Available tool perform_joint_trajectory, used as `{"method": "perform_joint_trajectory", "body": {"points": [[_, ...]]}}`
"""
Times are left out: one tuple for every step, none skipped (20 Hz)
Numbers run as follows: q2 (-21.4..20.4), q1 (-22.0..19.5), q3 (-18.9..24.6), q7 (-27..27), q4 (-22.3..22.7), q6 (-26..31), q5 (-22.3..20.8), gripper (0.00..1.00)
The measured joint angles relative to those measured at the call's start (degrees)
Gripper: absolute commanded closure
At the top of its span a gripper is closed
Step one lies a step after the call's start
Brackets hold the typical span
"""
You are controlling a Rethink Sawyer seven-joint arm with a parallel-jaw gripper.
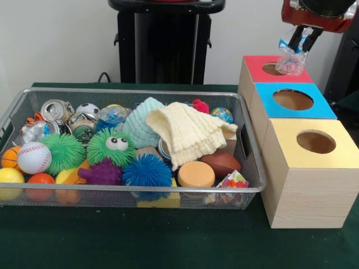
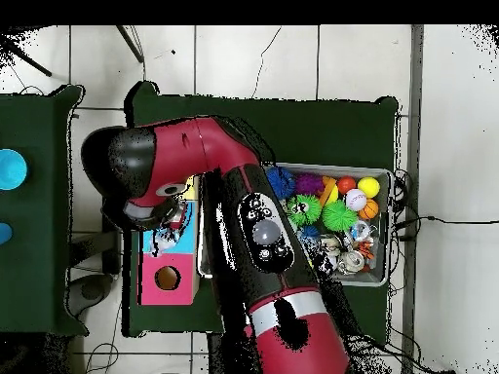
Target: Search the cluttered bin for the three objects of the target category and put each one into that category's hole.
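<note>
A crinkled clear plastic bottle was held pinched in the claw (image 1: 299, 43), above the blue-topped box. The red-topped box stood at the far end of a row of three wooden boxes set along the right side of the green table (image 1: 168, 241), with the blue-topped box (image 1: 322, 103) in the middle and the yellow-topped box (image 1: 291, 140) nearest the front edge. To their left a wire mesh bin (image 1: 140, 190) was crowded with spiky balls, a baseball (image 1: 33, 157), crushed cans (image 1: 55, 110), a cream knitted cloth (image 1: 188, 131) and a small football (image 1: 221, 163). In the overhead view the red arm (image 2: 263, 243) was stretched across the bin's end toward the boxes.
</note>
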Motion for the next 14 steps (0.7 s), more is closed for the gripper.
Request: {"method": "perform_joint_trajectory", "body": {"points": [[-0.17,0.0,0.0,0.0,0.01,0.0,-0.02,1.0],[-0.38,0.01,0.0,0.0,0.01,0.0,-0.02,1.0],[-0.56,0.01,0.0,0.0,0.01,-0.01,-0.02,1.0],[-0.71,0.01,0.01,0.0,0.01,-0.02,-0.02,1.0],[-0.92,0.02,0.0,0.0,0.01,-0.07,-0.04,1.0],[-1.09,0.02,0.0,0.0,0.01,-0.18,-0.04,1.0],[-1.64,0.02,0.0,0.0,0.01,-0.58,-0.04,1.0],[-1.89,0.02,0.0,0.0,0.01,-0.76,-0.04,1.0],[-2.0,0.02,0.0,0.0,0.01,-0.81,-0.04,1.0],[-2.49,0.02,0.0,0.0,0.01,-0.87,-0.01,1.0],[-2.65,0.02,0.0,0.0,0.01,-0.87,0.02,1.0],[-2.74,0.02,0.0,0.0,0.01,-0.83,0.15,1.0],[-2.79,0.02,0.0,0.0,0.01,-0.77,0.34,1.0],[-2.81,0.02,0.0,0.0,0.01,-0.63,0.71,1.0]]}}
